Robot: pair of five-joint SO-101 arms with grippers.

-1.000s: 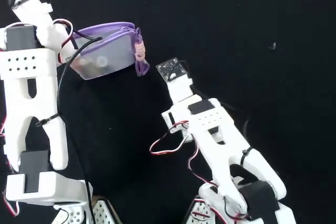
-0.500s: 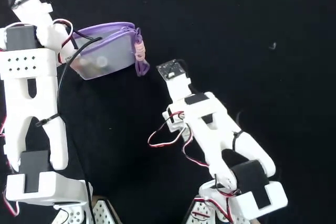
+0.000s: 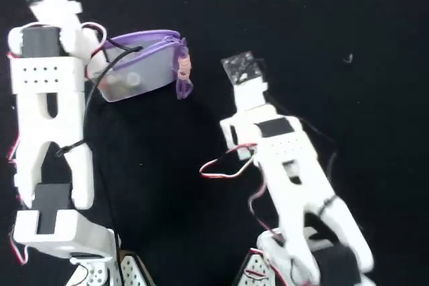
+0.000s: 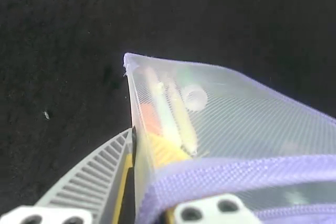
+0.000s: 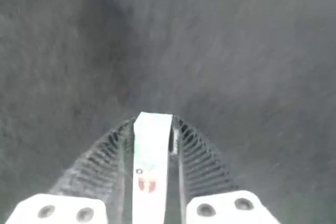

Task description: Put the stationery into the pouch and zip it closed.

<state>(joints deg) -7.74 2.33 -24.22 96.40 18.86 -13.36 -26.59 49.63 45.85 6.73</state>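
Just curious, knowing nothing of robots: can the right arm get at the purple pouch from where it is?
Probably yes: nothing stands between the right gripper and the pouch. But the gripper is shut on a white piece, so it could hardly grasp the pouch.

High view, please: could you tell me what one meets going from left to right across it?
left arm → pouch → purple strap → right arm, whose gripper is closed on a white strip
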